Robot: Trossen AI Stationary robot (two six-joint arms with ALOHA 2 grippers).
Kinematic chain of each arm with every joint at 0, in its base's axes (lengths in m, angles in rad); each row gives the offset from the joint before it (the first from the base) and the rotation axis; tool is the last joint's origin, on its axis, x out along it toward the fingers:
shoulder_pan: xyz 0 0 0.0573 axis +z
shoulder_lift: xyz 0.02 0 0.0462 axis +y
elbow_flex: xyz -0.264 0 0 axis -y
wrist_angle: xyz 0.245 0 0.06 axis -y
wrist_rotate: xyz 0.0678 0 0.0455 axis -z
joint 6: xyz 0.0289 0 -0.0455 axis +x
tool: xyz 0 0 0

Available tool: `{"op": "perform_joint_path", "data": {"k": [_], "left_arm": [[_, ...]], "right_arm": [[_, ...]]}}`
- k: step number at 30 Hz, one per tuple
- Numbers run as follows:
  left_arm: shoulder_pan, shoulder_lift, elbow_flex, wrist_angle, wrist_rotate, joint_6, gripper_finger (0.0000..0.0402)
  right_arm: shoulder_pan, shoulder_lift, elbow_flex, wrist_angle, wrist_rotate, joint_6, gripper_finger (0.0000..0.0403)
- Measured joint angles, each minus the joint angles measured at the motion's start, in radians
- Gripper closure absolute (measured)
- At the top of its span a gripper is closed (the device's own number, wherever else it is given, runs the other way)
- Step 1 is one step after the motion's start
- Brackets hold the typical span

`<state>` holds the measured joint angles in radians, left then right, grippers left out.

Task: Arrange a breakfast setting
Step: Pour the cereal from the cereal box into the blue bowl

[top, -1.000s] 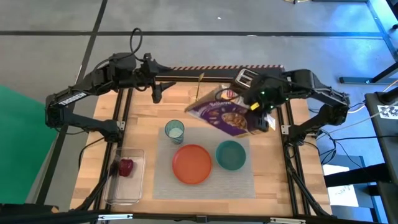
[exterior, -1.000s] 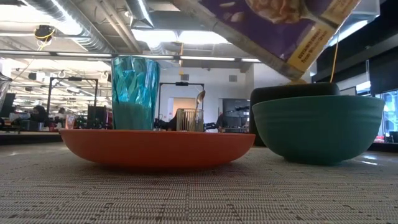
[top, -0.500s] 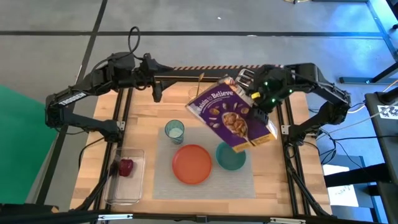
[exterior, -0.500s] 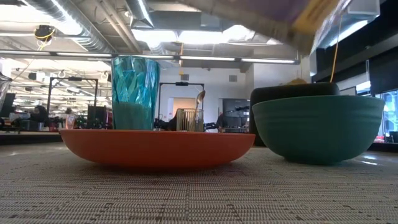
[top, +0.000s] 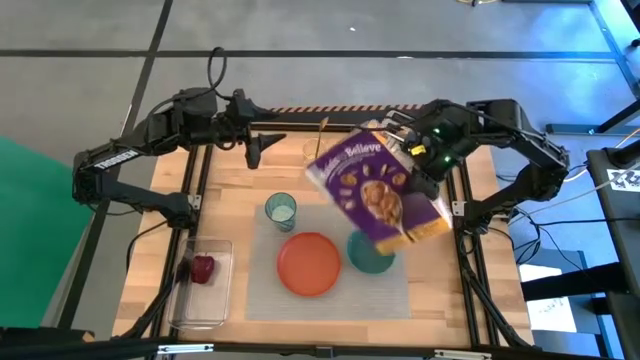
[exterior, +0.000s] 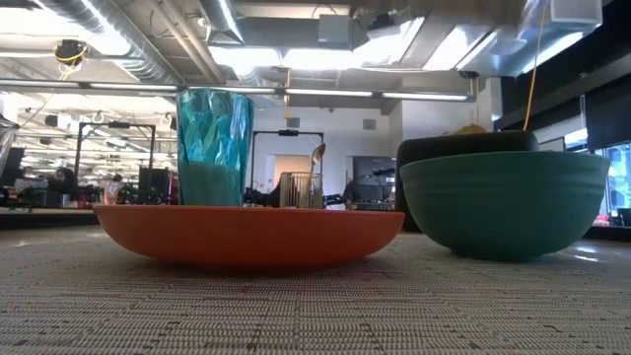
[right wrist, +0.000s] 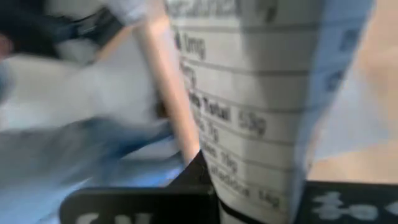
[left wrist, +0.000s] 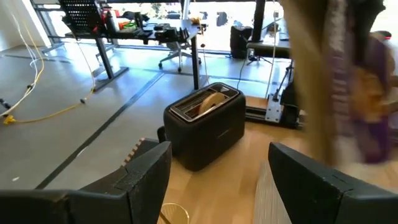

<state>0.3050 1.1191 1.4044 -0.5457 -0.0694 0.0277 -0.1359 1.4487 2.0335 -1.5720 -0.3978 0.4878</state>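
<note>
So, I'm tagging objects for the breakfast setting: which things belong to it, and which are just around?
Part of the setting:
placemat
orange plate
teal bowl
blue cup
red fruit, in the clear tray

Just around:
cereal box, held in the right gripper above the bowl
black toaster

Evenly lit from overhead, with ceiling strip lights (exterior: 296,59) blown out to white glare in the low view and only soft, faint shadows under the arms on the table (top: 240,215) from above. Motion-smeared across the box (top: 378,195), worst in the right wrist view, where print on its panel (right wrist: 249,118) streaks and the surroundings dissolve into pale blue haze. Sharp on the toaster (left wrist: 205,124) in the left wrist view, bright daylight beyond, foreground fingers (left wrist: 134,180) dark and soft, mat (exterior: 296,306) weave blurring toward the lens.
</note>
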Motion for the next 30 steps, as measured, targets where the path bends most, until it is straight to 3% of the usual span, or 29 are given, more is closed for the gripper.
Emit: {"op": "perform_joint_path", "data": {"k": [4,12,16,21,25,30], "left_arm": [[-0.001,0.0,0.0,-0.024,-0.03,0.0,0.0139],[0.006,0.0,0.0,-0.011,-0.071,0.008,0.0139],[0.01,0.0,0.0,0.011,-0.073,0.003,0.0139],[0.009,0.008,0.0,0.077,-0.075,0.0,0.0139],[0.01,0.027,0.0,0.145,-0.075,0.0,0.0139],[0.024,0.078,0.0,0.147,-0.102,0.034,0.0139]], "right_arm": [[0.07,-0.016,-0.001,0.02,0.299,-0.022,0.0403],[0.291,-0.082,-0.002,0.121,0.687,0.009,0.0403],[0.399,-0.145,-0.09,0.15,0.859,0.067,0.0403],[0.488,-0.272,-0.335,0.292,0.897,0.165,0.0403],[0.535,-0.376,-0.529,0.415,0.816,0.264,0.0403],[0.577,-0.447,-0.63,0.365,0.712,0.458,0.0403]]}}
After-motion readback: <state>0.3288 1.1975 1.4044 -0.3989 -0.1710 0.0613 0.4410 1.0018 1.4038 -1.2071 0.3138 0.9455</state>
